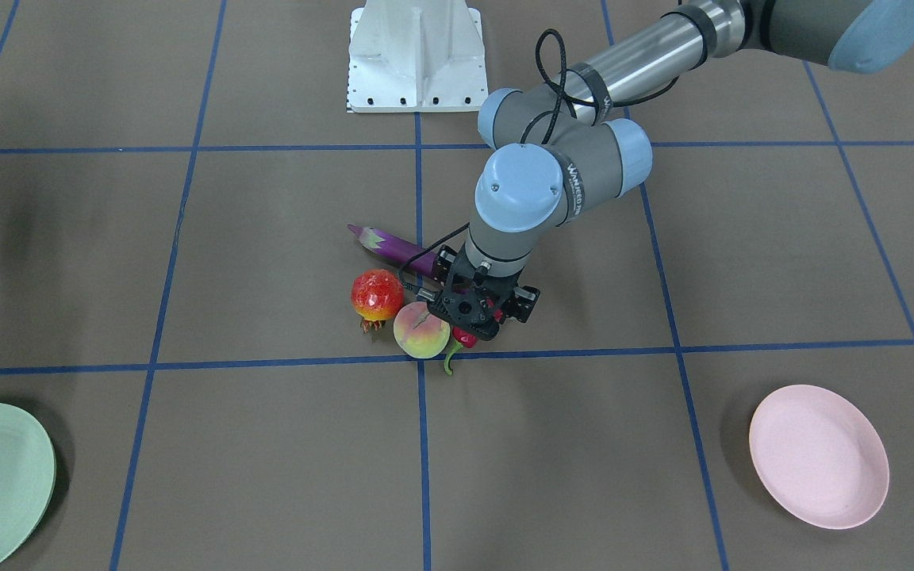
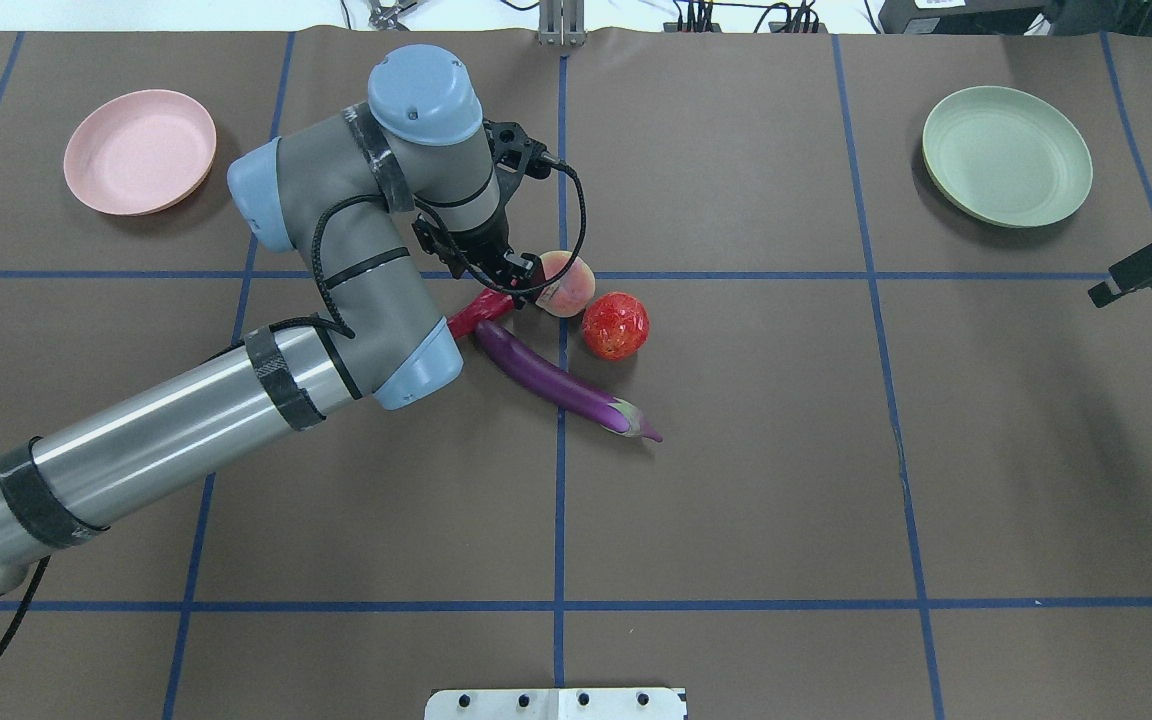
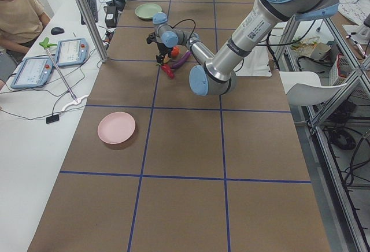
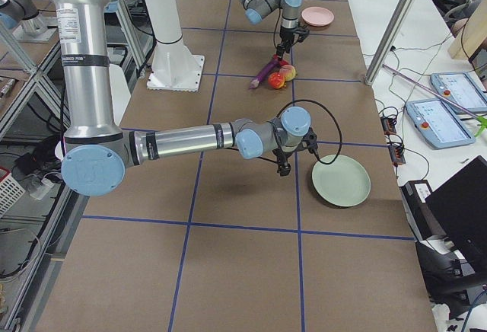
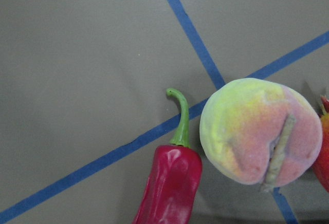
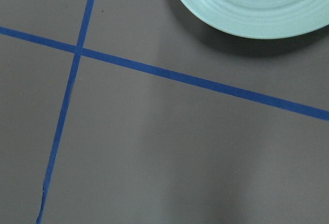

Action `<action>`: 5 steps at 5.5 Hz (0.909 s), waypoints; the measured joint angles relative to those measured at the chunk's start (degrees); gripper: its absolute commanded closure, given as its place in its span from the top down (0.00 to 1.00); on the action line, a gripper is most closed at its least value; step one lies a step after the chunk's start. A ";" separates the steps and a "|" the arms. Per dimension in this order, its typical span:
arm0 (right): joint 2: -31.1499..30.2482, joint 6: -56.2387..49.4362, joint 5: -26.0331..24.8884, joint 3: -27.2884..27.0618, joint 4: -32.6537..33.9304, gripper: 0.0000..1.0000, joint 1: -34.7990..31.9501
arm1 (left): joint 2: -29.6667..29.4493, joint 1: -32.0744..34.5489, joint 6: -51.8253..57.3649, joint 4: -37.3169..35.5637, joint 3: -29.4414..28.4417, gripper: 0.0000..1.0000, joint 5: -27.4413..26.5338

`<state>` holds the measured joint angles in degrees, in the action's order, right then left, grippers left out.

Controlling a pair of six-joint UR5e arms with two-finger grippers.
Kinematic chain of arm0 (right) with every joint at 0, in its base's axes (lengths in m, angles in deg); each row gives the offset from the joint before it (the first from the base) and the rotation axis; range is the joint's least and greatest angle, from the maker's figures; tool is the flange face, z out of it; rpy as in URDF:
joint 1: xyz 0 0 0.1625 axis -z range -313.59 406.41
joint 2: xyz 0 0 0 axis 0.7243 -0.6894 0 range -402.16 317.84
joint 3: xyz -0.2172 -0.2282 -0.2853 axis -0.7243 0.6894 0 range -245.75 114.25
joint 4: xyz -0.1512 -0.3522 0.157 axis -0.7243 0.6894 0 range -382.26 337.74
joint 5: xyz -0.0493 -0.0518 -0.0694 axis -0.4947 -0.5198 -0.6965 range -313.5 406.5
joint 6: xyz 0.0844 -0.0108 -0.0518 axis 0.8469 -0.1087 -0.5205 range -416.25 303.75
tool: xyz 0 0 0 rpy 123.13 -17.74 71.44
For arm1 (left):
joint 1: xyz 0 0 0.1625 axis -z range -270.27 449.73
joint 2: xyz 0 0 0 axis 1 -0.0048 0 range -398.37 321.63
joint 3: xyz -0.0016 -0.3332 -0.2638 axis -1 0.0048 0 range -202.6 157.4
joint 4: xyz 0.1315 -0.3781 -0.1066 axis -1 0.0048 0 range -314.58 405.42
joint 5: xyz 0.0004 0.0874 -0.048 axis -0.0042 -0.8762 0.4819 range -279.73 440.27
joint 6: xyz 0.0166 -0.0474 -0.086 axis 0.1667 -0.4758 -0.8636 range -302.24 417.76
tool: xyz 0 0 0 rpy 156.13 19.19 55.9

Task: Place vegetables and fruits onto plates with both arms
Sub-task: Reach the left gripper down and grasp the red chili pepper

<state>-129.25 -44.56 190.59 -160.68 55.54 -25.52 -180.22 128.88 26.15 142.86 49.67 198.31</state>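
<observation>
The red chili lies on the table with its green stem against the peach. My left gripper is down over the chili; its jaws are open. The peach, the pomegranate and the purple eggplant lie close together beside it. The pink plate is at the far left and the green plate at the far right. My right gripper hovers by the green plate, only partly in view.
The white pedestal base stands at the robot's side of the table. Blue tape lines cross the brown table. An operator and tablets are beside the table in the exterior left view.
</observation>
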 measured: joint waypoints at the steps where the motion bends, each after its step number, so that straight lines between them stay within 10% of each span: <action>1: 0.00 0.00 0.03 0.03 0.04 1.00 0.04 | -0.42 -0.08 0.75 0.21 -1.51 0.88 -1.08; 5: -0.08 0.05 0.03 0.13 0.06 1.00 0.04 | -0.61 -0.96 1.10 0.47 -4.44 0.87 -1.66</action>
<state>-129.33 -44.52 190.62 -160.55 55.61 -25.48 -180.83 127.92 27.25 143.33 45.22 196.65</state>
